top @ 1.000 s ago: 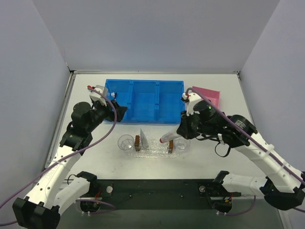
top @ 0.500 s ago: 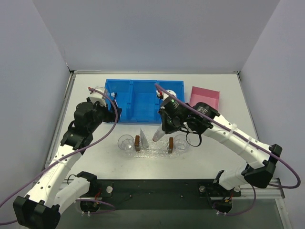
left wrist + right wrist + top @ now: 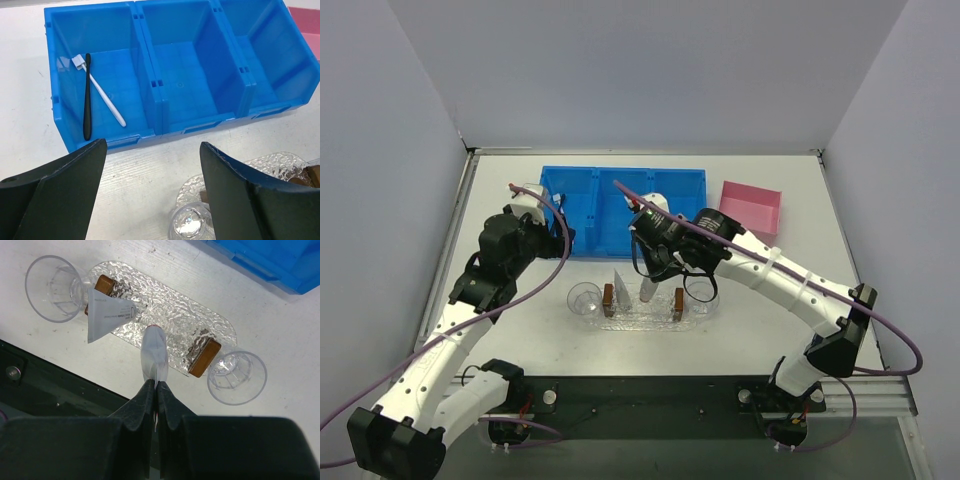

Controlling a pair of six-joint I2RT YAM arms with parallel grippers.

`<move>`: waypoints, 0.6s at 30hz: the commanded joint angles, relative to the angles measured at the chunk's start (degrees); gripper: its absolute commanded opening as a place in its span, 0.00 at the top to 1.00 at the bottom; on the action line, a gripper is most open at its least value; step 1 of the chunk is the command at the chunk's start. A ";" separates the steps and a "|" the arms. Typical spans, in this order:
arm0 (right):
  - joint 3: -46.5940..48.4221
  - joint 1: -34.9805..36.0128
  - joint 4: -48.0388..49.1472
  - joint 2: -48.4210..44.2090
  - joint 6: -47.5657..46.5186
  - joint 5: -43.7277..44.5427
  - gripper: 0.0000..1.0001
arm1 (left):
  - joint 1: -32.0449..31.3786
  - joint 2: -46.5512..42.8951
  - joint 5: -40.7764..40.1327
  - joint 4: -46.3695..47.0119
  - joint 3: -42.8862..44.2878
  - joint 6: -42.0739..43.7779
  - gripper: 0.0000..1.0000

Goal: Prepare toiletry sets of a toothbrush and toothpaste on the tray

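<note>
White bench [image 3: 750,335]: swings pink-capped toothpaste tube [image 3: 152,352], pinched in right fingers [image 3: 142,400], from 3 o'clock to tray [image 3: 185,320] middle; nearly places second tube. Holds left fingers [image 3: 65,170] wide toward untouched toothbrushes [image 3: 86,100].

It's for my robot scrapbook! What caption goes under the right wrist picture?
Right gripper pinches a toothpaste tube above the glittery tray, near a second tube.

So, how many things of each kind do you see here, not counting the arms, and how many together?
Toothbrushes: 2
Toothpaste tubes: 2
Clear cups: 2
Brown blocks: 2
Clear tray: 1
Blue bin: 1
Pink box: 1
Total: 11
</note>
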 commanded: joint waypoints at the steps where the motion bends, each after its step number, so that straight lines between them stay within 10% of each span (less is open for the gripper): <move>1: 2.67 0.74 -3.05 0.88 0.80 2.05 1.00 | -0.53 -0.26 -1.62 0.29 2.23 1.02 0.14; 18: 3.54 1.35 -2.35 2.72 0.10 2.84 1.00 | -0.97 -0.18 -1.97 0.20 2.23 1.02 0.14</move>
